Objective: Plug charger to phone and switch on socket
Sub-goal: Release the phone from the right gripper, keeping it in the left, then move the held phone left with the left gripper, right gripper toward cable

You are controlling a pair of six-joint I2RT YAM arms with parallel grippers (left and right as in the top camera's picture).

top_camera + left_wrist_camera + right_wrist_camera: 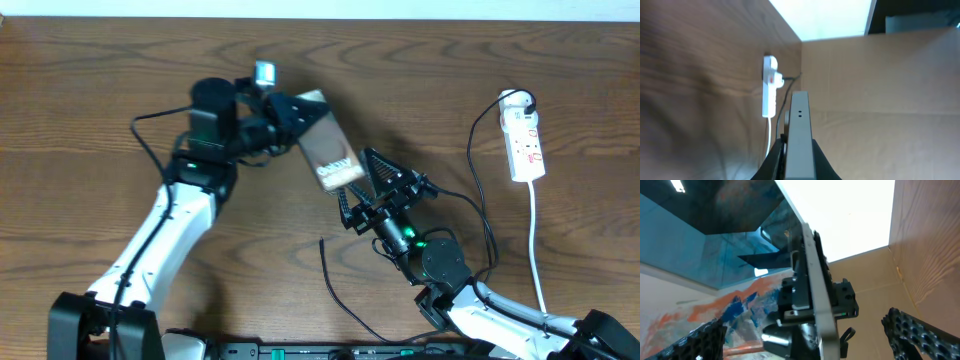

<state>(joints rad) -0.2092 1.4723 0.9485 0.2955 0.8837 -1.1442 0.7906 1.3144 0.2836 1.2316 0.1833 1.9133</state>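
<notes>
My left gripper [292, 122] is shut on the phone [328, 152] and holds it tilted above the table. In the left wrist view the phone [800, 132] stands edge-on between the jaws [799, 165]. My right gripper [388, 185] is open and empty, just right of the phone's lower end. In the right wrist view the phone's edge [812, 275] shows between the spread fingers [812, 337]. The charger cable's loose end [322, 243] lies on the table below the phone. The white socket [526, 140] lies at the far right and also shows in the left wrist view [769, 90].
A black plug [524, 100] sits in the socket's top end, and its black cable [474, 160] runs down toward the right arm. The socket's white cord [536, 250] trails to the front edge. Cardboard [880, 85] fills part of the background of the wrist views.
</notes>
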